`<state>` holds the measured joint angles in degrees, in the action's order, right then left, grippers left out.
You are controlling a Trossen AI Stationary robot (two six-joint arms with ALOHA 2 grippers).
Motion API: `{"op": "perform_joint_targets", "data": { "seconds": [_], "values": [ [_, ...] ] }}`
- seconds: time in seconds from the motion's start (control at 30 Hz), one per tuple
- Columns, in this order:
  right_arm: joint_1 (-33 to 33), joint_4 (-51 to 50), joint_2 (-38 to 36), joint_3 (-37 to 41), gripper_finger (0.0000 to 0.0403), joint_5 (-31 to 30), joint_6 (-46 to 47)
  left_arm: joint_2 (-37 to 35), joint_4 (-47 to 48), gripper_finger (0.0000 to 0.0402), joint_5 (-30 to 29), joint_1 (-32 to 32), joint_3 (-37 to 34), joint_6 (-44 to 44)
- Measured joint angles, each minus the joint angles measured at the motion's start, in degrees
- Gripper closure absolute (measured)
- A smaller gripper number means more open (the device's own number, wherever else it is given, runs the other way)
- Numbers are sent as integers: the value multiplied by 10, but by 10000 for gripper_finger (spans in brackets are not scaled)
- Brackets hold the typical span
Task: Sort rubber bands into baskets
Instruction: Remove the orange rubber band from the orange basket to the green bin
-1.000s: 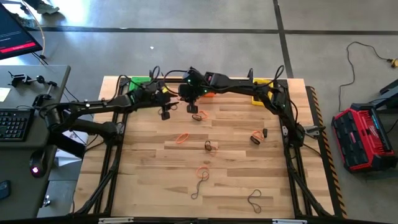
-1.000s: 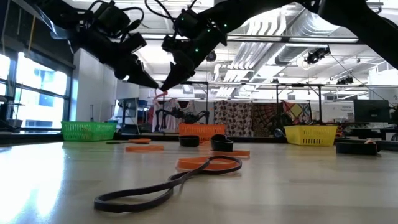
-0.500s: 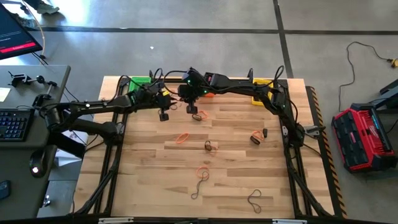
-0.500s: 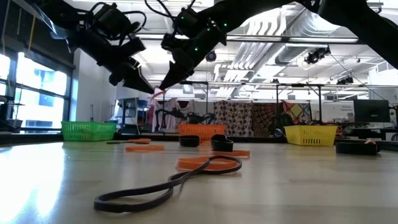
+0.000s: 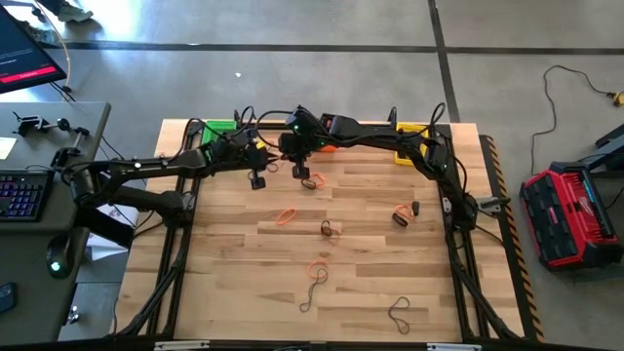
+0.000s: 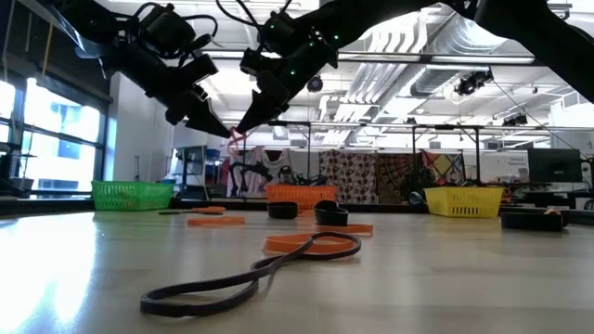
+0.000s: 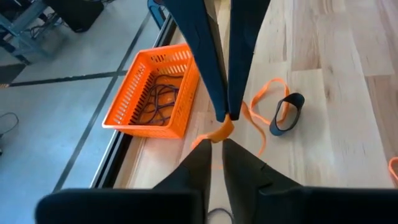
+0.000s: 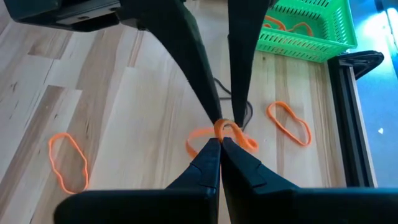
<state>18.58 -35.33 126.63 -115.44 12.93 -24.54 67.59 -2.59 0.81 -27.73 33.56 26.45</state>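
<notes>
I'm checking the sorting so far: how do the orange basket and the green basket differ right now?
The orange basket holds dark bands, while the green basket holds orange bands. The green basket stands left of the orange basket along the same table edge. Both are rectangular mesh baskets of similar size.

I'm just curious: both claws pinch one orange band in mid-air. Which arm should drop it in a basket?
Left, probably. The green basket, on its side, already holds orange bands. The left gripper and right gripper both pinch the orange band.
</notes>
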Motion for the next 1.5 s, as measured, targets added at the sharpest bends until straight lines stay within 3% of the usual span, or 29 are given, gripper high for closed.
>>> {"op": "perform_joint_targets", "data": {
  "seconds": [0.23,0.4,0.53,0.73,1.5],
  "values": [
    [-2,0,0,0,403,0,0,0,-6,318,0,1,0,-8],
    [-8,0,0,0,403,3,0,0,-18,310,0,1,0,-8],
    [-10,0,0,0,403,4,-1,0,-15,326,-1,4,0,7],
    [-10,-2,0,0,403,5,-2,0,-14,394,-4,17,0,30],
    [-10,-26,-8,0,403,-9,-10,0,13,399,-39,20,0,14]
  ]
}}
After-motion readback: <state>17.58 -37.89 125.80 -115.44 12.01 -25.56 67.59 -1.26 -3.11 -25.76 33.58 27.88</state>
